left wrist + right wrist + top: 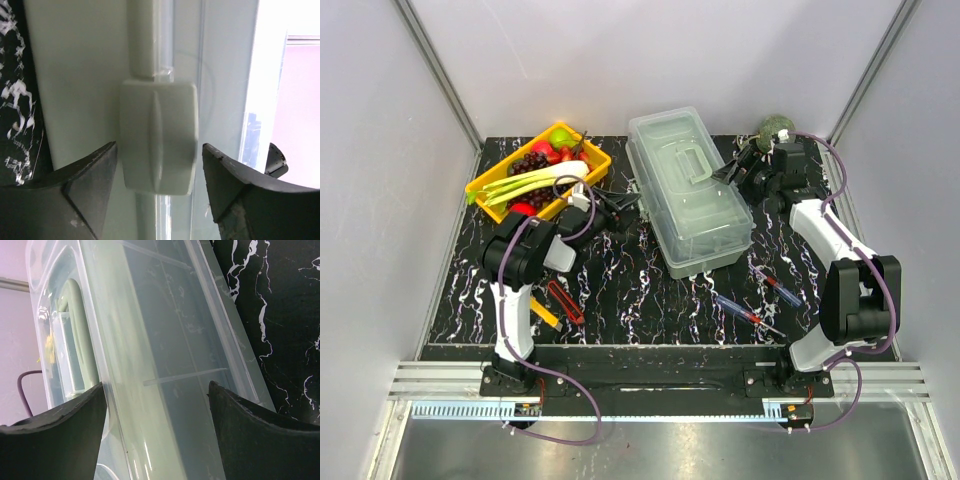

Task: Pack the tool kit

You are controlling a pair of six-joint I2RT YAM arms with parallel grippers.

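Observation:
The pale grey-green toolbox (690,190) lies closed in the middle of the mat, its clear lid and handle on top. My left gripper (625,205) is open at its left side; in the left wrist view (160,165) the fingers (90,175) stand either side of the box's grey-green latch (157,135) without touching it. My right gripper (730,172) is open at the box's right side, straddling the clear lid's edge (150,390). Two red/blue screwdrivers (778,288) (745,313) lie front right. Red cutters (565,300) and yellow cutters (545,313) lie front left.
A yellow tray (485,182) of fruit and vegetables stands at the back left, just behind my left arm. A round green object (775,128) sits at the back right corner behind my right arm. Grey walls enclose the mat.

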